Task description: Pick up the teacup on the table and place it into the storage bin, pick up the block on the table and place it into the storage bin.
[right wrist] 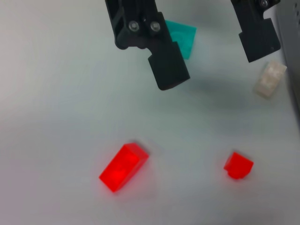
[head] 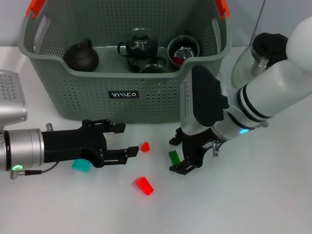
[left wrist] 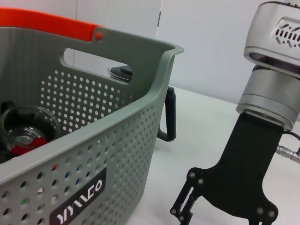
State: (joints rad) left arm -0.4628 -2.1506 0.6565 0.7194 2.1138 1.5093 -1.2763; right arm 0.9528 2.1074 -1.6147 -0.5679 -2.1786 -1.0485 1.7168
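The grey perforated storage bin [head: 78,92] stands at the back of the white table and also shows in the left wrist view [left wrist: 117,154]. A glass teacup [head: 183,49] sits inside it, also seen in the left wrist view [left wrist: 28,131]. My right gripper [head: 176,155] is low over the table, open, with a green block [head: 174,157] between its fingers. My left gripper [head: 129,140] is open and empty in front of the bin, and shows in the right wrist view [right wrist: 215,65]. A small red block [head: 145,146] lies just off its tips.
A long red block [head: 144,185] [right wrist: 123,167], a teal block [head: 81,165] [right wrist: 185,37] and a whitish block [right wrist: 269,79] lie on the table. A black teapot [head: 81,56] and a dark glass teapot [head: 140,46] are in the bin. A glass carafe [head: 258,56] stands beside its right end.
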